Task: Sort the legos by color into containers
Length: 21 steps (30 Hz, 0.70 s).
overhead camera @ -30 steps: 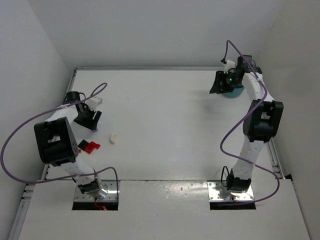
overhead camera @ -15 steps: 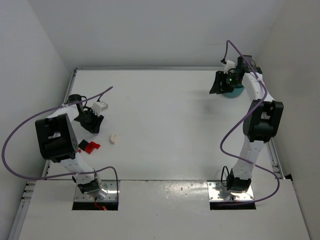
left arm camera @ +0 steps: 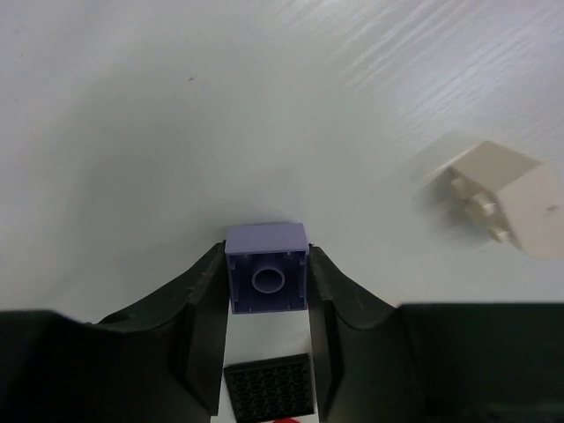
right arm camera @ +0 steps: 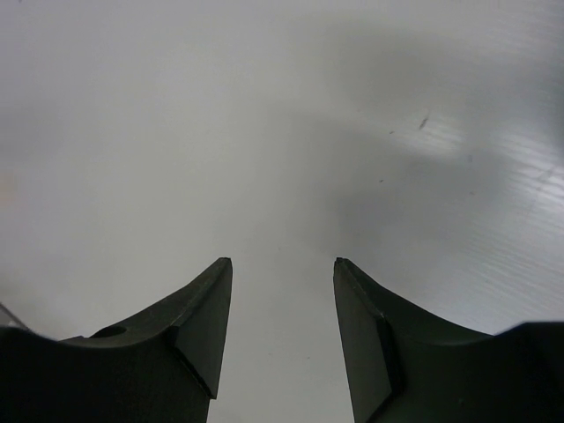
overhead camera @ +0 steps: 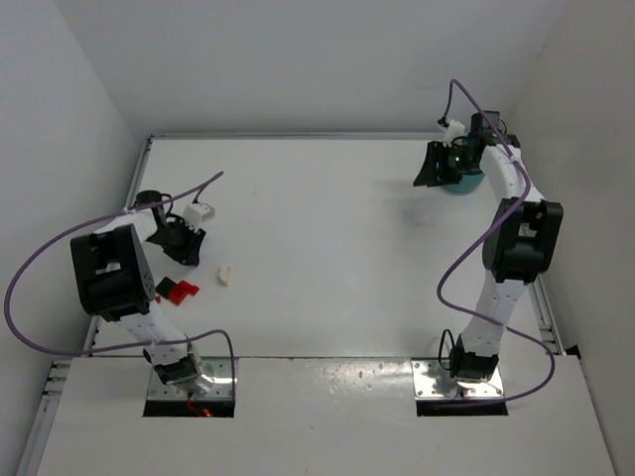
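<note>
Your white table (overhead camera: 327, 248) carries everything, and the teal dish (overhead camera: 468, 185) sits at its far right corner, partly hidden by the right arm (overhead camera: 521, 238), so you cannot make out its compartments. The left arm (overhead camera: 109, 283) reaches out well apart from the dish, on the opposite side of the table.

Your right gripper (right arm camera: 282, 264) hangs just left of the dish with its jaws partly apart, and only bare table shows between them.

Your left gripper (left arm camera: 266, 251), far across from the dish, has its fingers (left arm camera: 204, 308) closed snugly on both sides of a pale purple brick (left arm camera: 267, 280), whose hollow underside faces the wrist camera. A black studded piece (left arm camera: 269, 388) lies just in front of that brick, on the table.

The red legos (overhead camera: 183, 291) lie farther from the dish than anything else, near the left arm. The cream brick (left arm camera: 498, 196) lies loose on the dish's side of the left gripper, clear of the fingers
</note>
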### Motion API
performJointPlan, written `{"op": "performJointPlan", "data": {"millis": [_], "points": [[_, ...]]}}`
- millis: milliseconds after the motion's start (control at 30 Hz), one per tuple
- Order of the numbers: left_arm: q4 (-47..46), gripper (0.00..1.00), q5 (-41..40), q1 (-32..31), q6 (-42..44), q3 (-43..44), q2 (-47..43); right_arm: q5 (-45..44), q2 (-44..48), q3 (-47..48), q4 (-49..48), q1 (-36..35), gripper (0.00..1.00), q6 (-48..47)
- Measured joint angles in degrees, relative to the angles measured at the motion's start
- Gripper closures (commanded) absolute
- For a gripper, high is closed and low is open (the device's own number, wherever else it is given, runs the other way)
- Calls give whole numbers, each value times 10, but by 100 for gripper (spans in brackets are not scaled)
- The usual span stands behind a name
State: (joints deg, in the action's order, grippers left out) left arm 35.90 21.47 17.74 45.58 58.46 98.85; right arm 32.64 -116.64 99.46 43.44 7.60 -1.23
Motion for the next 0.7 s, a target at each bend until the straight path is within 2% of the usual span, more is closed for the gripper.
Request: {"op": "performJointPlan", "data": {"millis": [167, 333, 533, 700], "points": [[16, 79, 94, 0, -17, -25, -79, 55, 39, -80, -23, -27, 48, 28], [10, 79, 223, -17, -75, -28, -222, 132, 44, -94, -33, -108, 48, 76], [-64, 77, 261, -139, -182, -66, -374, 186, 8, -24, -86, -208, 48, 186], [-103, 77, 230, -235, -256, -81, -425, 190, 3, 4, -129, -288, 47, 250]]}}
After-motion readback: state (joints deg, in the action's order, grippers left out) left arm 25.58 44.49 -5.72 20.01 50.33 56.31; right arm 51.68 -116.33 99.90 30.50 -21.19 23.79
